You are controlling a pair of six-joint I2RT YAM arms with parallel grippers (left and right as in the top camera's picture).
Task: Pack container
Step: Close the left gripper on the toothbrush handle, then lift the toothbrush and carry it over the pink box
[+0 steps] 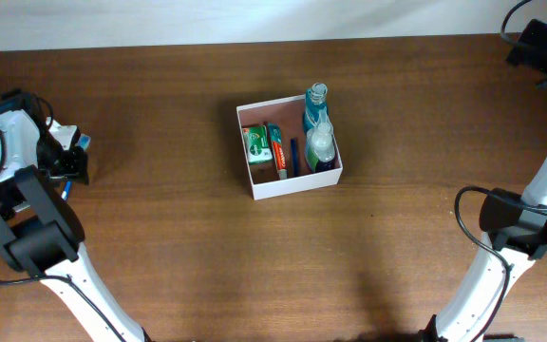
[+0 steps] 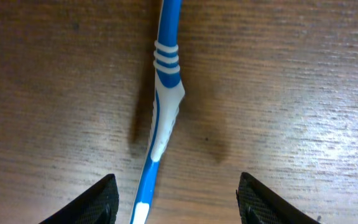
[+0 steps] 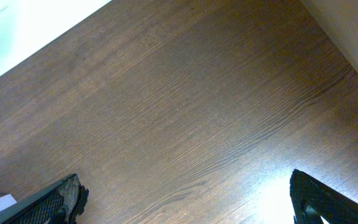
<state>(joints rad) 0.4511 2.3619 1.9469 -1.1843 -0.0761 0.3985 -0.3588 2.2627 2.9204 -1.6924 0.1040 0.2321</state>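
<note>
Left tool (image 2: 176,202) part open, straddling blue-white toothbrush (image 2: 166,106) on counter (image 2: 291,93) (no grip). Right tool (image 3: 188,199) wide open, empty. Container (image 1: 294,182) mid-counter.

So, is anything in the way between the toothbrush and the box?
Nothing I can see. The toothbrush lies on the table below the open left pincer, and only bare wood runs from it to the box.

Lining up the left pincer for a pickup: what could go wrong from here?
The toothbrush lies flat on the table, off-centre in the open left pincer, so closing may nudge or roll it instead of gripping it. The container is already crowded, with bottles along one side; the long toothbrush may catch on them or on the rim.
</note>
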